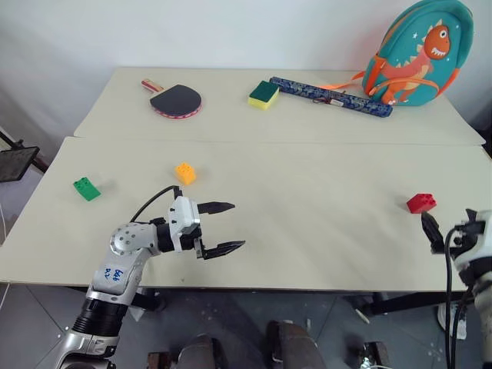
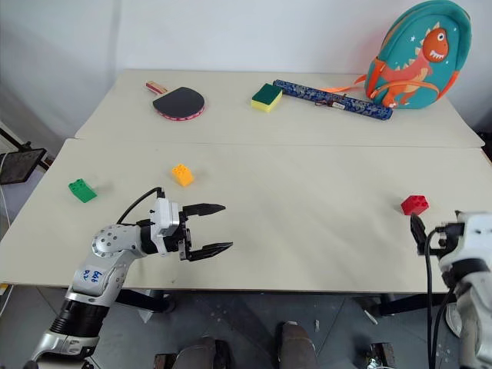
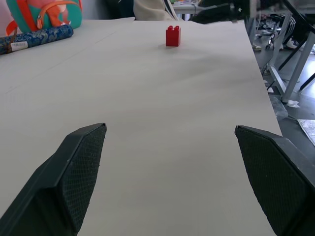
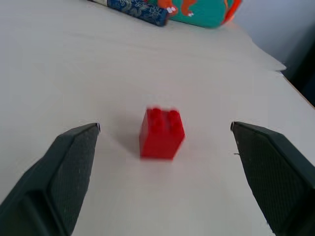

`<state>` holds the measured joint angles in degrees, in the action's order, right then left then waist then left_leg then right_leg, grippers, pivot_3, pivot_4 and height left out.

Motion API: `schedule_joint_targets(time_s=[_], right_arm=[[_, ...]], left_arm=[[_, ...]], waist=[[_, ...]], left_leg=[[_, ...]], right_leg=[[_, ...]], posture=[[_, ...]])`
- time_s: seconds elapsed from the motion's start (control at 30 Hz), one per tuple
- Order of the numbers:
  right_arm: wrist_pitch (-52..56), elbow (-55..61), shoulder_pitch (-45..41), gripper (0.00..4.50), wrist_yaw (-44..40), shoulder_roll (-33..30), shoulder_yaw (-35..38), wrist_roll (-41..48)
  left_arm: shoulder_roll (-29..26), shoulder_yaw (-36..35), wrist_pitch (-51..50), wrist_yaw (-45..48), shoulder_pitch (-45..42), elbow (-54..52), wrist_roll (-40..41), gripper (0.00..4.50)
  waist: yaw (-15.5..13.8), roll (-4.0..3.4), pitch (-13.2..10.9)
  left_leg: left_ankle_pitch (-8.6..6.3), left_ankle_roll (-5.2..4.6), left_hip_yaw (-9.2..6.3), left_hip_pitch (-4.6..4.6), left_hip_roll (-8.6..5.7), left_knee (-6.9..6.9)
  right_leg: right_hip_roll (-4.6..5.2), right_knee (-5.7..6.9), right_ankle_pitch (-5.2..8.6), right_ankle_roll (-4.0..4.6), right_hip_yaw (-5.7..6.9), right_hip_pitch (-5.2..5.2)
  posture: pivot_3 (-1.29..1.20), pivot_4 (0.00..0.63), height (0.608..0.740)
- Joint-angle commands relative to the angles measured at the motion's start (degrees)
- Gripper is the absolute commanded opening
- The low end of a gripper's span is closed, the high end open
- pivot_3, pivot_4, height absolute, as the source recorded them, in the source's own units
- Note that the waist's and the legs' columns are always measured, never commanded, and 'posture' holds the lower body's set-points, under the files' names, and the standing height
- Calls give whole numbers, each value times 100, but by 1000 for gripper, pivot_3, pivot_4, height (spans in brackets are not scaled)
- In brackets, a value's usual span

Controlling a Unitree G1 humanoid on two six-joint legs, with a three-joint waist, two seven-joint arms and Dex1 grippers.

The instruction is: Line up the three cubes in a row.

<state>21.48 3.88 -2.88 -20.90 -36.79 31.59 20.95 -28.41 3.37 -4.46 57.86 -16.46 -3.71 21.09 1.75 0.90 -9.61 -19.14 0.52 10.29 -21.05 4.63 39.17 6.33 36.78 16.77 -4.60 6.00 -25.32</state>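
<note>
Three studded cubes lie apart on the near table: a green cube at the far left, a yellow-orange cube right of it, and a red cube at the far right. My left gripper hovers open over the table, below and right of the yellow-orange cube, pointing right with nothing between its fingers. At the table's right edge my right gripper stands open just short of the red cube, which sits ahead between its fingers without touching them.
On the far table lie a table-tennis paddle, a yellow-and-green sponge, a long blue patterned case and a teal dinosaur backpack. A seam divides the two tables. A wide bare stretch separates the yellow-orange and red cubes.
</note>
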Motion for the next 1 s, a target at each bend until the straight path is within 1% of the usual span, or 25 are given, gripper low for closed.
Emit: schedule_joint_targets(time_s=[0.03,0.17,0.23,0.33,0.43,0.53,0.63,0.67,0.77,0.83,0.9,0.93,1.0], right_arm=[[676,-510,-490,4500,56,-361,-98,-15],[825,-1501,-1134,4500,72,-624,-569,-410],[825,-1891,-1323,4500,168,-600,-652,-505],[684,-2173,-1454,4500,116,-514,-700,-508],[520,-2186,-1474,3841,5,-436,-774,-480],[322,-2118,-1443,2836,-242,-416,-832,-412],[76,-2031,-1425,1795,-667,-417,-901,-323],[-52,-1957,-1435,1485,-1030,-433,-1000,-245],[-703,-1771,-1490,1467,-2050,-498,-1387,-209],[-1119,-1360,-1529,1467,-3209,-574,-1930,-87],[-1312,-1000,-1699,1467,-4279,-706,-2676,-156],[-1295,-917,-1888,1467,-4713,-750,-3078,-243],[-1361,-1049,-2331,1467,-5209,-672,-3596,-392]], left_arm=[[-66,-14,13,50,26,-137,9,4466],[-95,-16,4,49,71,-206,-10,4466],[-115,-60,-12,11,97,-250,-6,4466],[-143,-92,-32,-17,108,-280,6,4466],[-200,-116,-38,-16,102,-291,10,4500],[-262,-156,-39,-25,78,-263,23,4500],[-309,-191,-24,-22,78,-220,19,4500],[-324,-206,-19,-18,84,-203,16,4500],[-364,-237,-10,-14,99,-171,22,4500],[-413,-277,-4,2,132,-150,28,4500],[-495,-358,-17,24,215,-146,59,4500],[-552,-412,-25,55,278,-144,89,4500],[-644,-502,-21,117,383,-136,132,4500]], waist=[[-24,0,0],[-58,0,0],[-60,0,0],[-53,0,0],[-24,0,0],[-12,-2,-1],[-14,-3,-1],[-15,-3,-1],[-7,-5,-3],[-8,-7,-4],[8,-8,-5],[17,-8,-5],[19,-8,-6]], left_leg=[[1,-1,-2,-1,0,0],[2,3,-15,-13,-1,-2],[3,0,-12,-14,-5,-1],[4,0,-11,-15,-5,-1],[5,1,-10,-13,-3,-2],[5,3,-10,-12,-1,-2],[5,4,-10,-12,0,-2],[6,4,-9,-12,0,-2],[5,4,-9,-11,1,-2],[5,4,-9,-10,1,-3],[5,4,-9,-10,4,-3],[4,5,-8,-8,5,-3],[4,6,-9,-6,7,-3]], right_leg=[[0,1,0,0,1,-1],[-1,-1,0,0,15,-1],[4,-5,-1,-2,13,-1],[4,-6,-1,-3,13,-1],[3,-5,-1,-3,12,-1],[1,-3,-1,-3,12,-2],[0,-3,-1,-3,12,-2],[0,-4,-1,-3,12,-2],[-2,-4,-1,-3,12,-2],[-2,-3,-1,-3,12,-2],[-4,-4,-1,-3,12,-2],[-4,-3,-1,-3,12,-2],[-4,0,-1,-3,14,-2]], posture=[[0,150,740],[0,150,740],[0,150,740],[0,150,740],[0,150,740],[0,150,740],[0,150,740],[0,150,740],[0,150,740],[0,150,740],[0,150,740],[0,150,740],[0,150,740]])
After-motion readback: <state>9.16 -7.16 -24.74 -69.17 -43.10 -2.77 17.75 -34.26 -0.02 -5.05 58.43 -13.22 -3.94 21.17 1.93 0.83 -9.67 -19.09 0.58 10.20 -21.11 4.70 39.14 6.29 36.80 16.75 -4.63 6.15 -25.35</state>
